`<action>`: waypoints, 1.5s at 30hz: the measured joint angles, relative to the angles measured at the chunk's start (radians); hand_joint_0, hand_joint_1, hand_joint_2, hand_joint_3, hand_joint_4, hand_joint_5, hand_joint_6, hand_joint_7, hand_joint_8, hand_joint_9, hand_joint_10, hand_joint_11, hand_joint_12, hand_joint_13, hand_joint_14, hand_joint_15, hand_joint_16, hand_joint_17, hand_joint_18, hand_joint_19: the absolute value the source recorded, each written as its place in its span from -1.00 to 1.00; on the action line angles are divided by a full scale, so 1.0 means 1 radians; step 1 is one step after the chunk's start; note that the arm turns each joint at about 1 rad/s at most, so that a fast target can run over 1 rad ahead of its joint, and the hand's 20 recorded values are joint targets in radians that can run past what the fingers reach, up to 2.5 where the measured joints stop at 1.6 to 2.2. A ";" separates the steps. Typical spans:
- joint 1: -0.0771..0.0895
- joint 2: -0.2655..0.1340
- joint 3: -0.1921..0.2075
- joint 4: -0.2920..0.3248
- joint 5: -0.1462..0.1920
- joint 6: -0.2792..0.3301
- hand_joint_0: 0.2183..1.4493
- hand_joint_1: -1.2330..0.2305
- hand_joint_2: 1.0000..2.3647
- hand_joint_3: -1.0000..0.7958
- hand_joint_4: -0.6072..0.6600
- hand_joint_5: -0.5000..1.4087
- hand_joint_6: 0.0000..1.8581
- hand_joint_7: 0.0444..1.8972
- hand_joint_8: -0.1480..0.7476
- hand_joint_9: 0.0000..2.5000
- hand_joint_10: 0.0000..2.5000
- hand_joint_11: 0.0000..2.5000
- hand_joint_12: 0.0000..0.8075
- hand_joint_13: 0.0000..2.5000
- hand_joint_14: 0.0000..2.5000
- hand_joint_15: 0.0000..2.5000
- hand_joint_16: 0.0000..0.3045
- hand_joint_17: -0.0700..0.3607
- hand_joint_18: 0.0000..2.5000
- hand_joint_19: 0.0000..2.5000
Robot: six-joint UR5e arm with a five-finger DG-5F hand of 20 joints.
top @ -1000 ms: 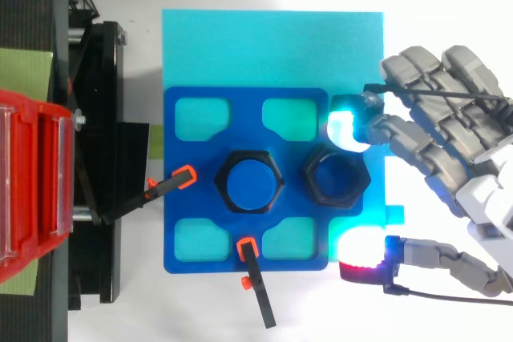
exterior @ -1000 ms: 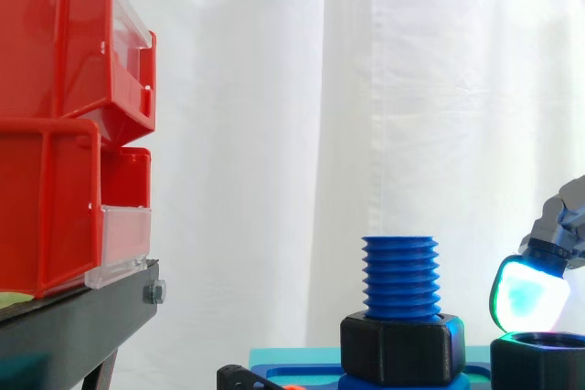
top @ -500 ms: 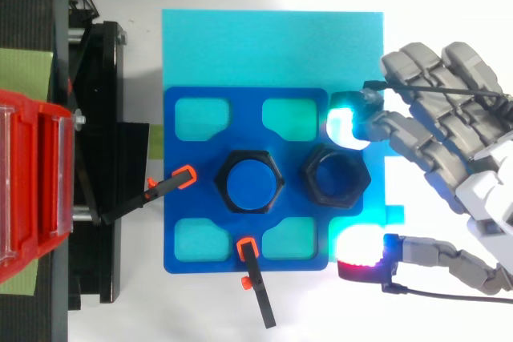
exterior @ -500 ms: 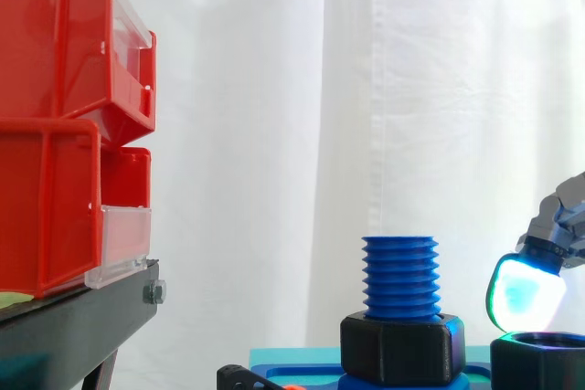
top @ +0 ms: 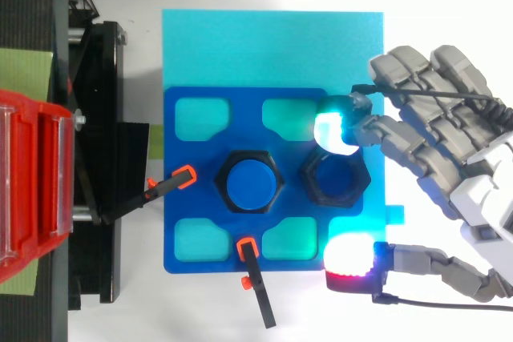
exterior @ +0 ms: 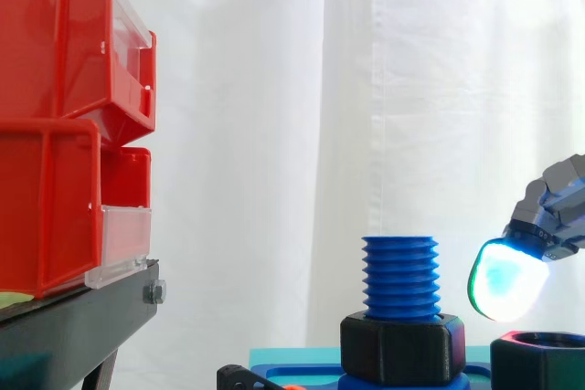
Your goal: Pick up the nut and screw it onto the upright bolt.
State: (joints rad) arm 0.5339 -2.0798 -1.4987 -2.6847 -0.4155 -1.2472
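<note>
The blue threaded bolt (exterior: pixel 399 276) stands upright on the blue fixture plate (top: pixel 192 190), with a black hex collar (exterior: pixel 402 346) around its base. A loose black nut (top: pixel 334 181) lies on the plate just right of the bolt, seen also at the lower right of the side view as the nut (exterior: pixel 539 361). My hand (top: pixel 477 198) hovers over it from the right, open. One fingertip (top: pixel 335 130) glows cyan-white above the nut's far rim, and the thumb's red pad (top: pixel 350 260) sits past its near side. In the side view the glowing fingertip (exterior: pixel 507 280) hangs clear above the nut.
Red bins (exterior: pixel 64 125) sit stacked on a black stand (exterior: pixel 82 326) at the left. Two orange-tipped black clamps (top: pixel 168 186) (top: pixel 255 278) hold the fixture plate on a cyan mat (top: pixel 272 46). A white curtain hangs behind.
My hand has shifted left toward the bolt and risen slightly. Its glowing fingertip has lifted off the loose nut's rim. The nut has not moved.
</note>
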 measured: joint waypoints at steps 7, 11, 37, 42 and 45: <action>0.000 0.000 0.000 0.014 0.004 -0.015 -0.81 -0.30 -1.00 -0.44 0.41 -0.76 -0.46 -0.19 0.12 -0.88 -1.00 -1.00 0.20 -0.85 -1.00 -1.00 -0.53 0.08 -0.89 -1.00; 0.000 0.000 -0.001 0.017 0.012 -0.014 -0.81 -0.30 -1.00 -0.44 0.41 -0.76 -0.46 -0.19 0.12 -0.88 -1.00 -1.00 0.20 -0.85 -1.00 -1.00 -0.53 0.08 -0.89 -1.00; 0.015 -0.010 -0.001 0.054 0.104 0.002 -0.80 -0.29 -1.00 -0.44 0.40 -0.76 -0.46 -0.19 0.12 -0.88 -1.00 -1.00 0.20 -0.85 -1.00 -1.00 -0.53 0.07 -0.88 -1.00; 0.016 -0.017 -0.001 0.070 0.105 0.001 -0.80 -0.28 -1.00 -0.44 0.40 -0.76 -0.46 -0.19 0.12 -0.88 -1.00 -1.00 0.20 -0.85 -1.00 -1.00 -0.53 0.07 -0.88 -1.00; 0.017 -0.018 -0.001 0.075 0.106 -0.001 -0.80 -0.28 -1.00 -0.44 0.40 -0.76 -0.46 -0.19 0.12 -0.88 -1.00 -1.00 0.20 -0.85 -1.00 -1.00 -0.53 0.07 -0.87 -1.00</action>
State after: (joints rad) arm 0.5505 -2.0976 -1.4995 -2.6102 -0.3099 -1.2487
